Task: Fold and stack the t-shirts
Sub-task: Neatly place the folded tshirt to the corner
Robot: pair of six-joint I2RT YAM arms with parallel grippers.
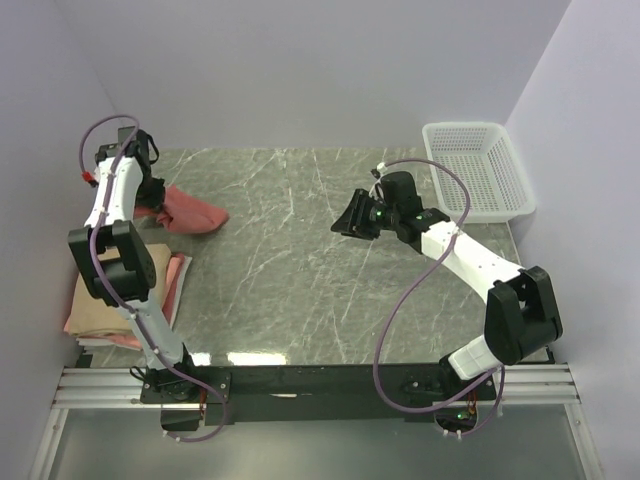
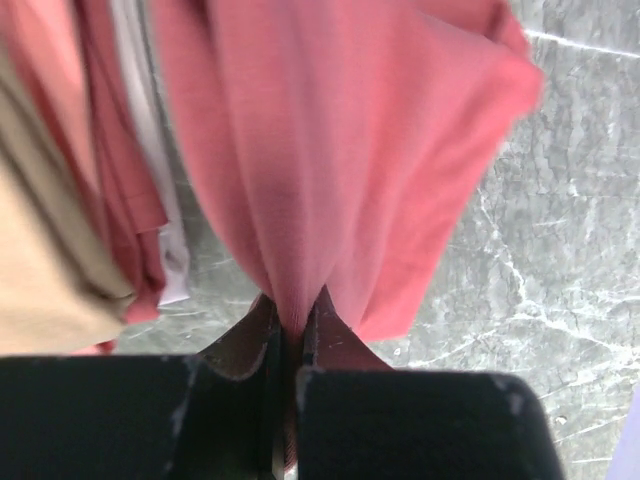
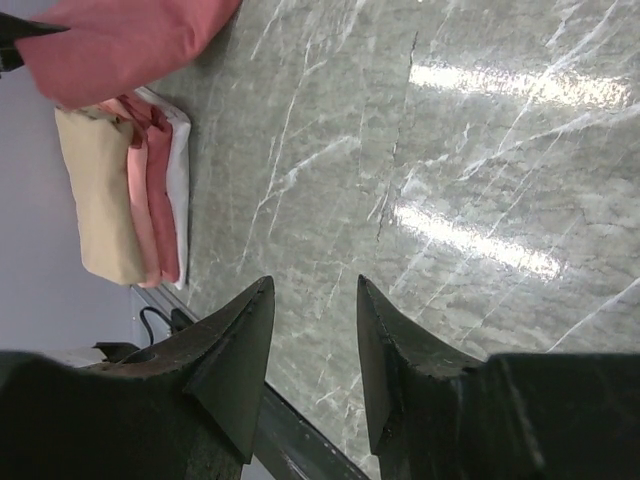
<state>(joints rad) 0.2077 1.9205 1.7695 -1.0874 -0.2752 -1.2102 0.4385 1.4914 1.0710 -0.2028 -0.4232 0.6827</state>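
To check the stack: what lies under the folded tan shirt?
Under the tan shirt: edges of pink cloth, redder cloth, then white cloth lowest. Everything beyond those edges is covered.

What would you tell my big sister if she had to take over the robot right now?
Left end effector: shut on a pinch of the salmon-red t-shirt, which hangs bunched but already folded at the far left of the table.
Right end effector: open, holding nothing, above the middle of the table.
Done: the tan-beige t-shirt lies folded on top of the pink t-shirt in a stack at the near left, with a white layer underneath.
Left: put the folded salmon-red t-shirt on the stack.
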